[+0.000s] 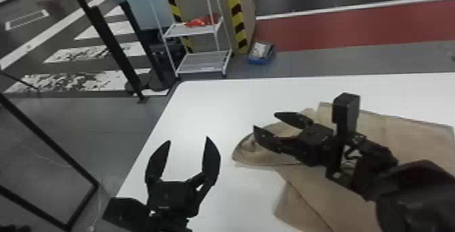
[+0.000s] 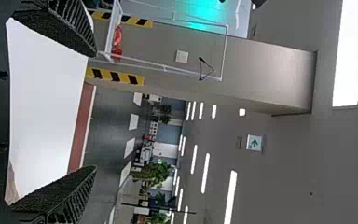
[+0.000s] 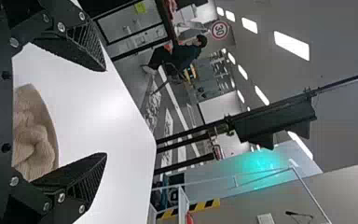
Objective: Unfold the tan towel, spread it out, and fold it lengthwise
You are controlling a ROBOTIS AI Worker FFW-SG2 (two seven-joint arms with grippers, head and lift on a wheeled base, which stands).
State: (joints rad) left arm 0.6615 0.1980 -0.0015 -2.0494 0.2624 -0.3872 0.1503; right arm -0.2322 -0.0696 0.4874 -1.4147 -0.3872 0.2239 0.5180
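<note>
Towel (image 1: 406,136) lies on the right half of the worktop (image 1: 216,109), partly opened out but not flat. Its far side runs roughly along the worktop's far edge, with a bare white strip between the two. Toward the middle of the worktop the cloth doubles over into a rounded, loosely rumpled flap, and below that another part slants down toward the near edge, with a crease running through it. The left pincer (image 1: 188,139) is over the worktop near its left edge, fingers wide apart with nothing between them, clear of the cloth. In the left wrist view, a sliver of towel shows beside one of its fingers. The right pincer (image 1: 265,120) is at the flap, reaching in from the right across the towel and pointing toward the worktop's left edge. Its fingers are apart too, clamped on nothing; the right wrist view has bunched, soft-looking folds in the space between the fingers, near their bases, with bare worktop past them. Whether the fingers touch the cloth I cannot tell. Past the worktop's far left corner stands a white rack (image 1: 203,60) with something red (image 1: 195,22) on its upper shelf. A blue tray (image 1: 262,61) sits on the floor to the right of it, beside a pillar (image 1: 252,11) with yellow and black stripes.
</note>
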